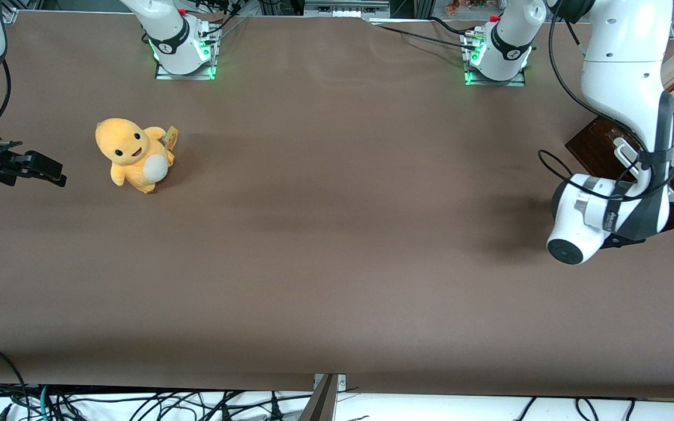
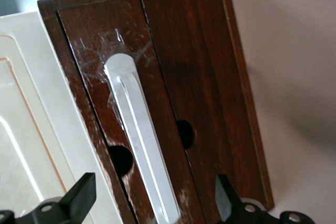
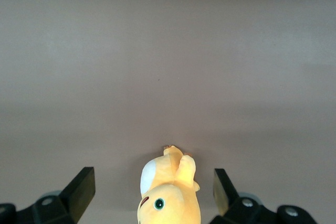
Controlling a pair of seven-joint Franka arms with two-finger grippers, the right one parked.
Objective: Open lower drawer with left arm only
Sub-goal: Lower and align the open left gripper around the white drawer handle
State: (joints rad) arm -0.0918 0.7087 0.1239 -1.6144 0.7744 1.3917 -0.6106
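Left arm [image 1: 623, 76] reaches down at the working arm's end of the brown counter [image 1: 337, 234], wrist bent low in front of a small cabinet that stands at that edge. Hand [image 2: 155, 200] is released: in the left wrist view its two black fingers [image 2: 81, 195] stand wide apart, one on each side of the white bar handle [image 2: 139, 140], with no contact seen on either side. The handle's lower end lies between the fingertips; the hand holds nothing. Lower drawer [image 2: 205, 98] shows as a glossy dark brown front, scuffed with pale scratches around the handle; a vertical seam divides the brown face into two panels, and the handle is mounted on the panel next to the cream panel [image 2: 26, 129]. Two dark round holes sit in the brown face, one on each side of the handle's lower half. Whether the drawer is pulled out at all cannot be told from these views; no pale inside is visible. In the front view the dark brown wood [image 1: 600, 146] and part of the white handle show just beside the arm's forearm, mostly hidden by it. A yellow-orange plush toy [image 1: 132, 155] sits upright on the counter toward the parked arm's end, well apart from the cabinet.
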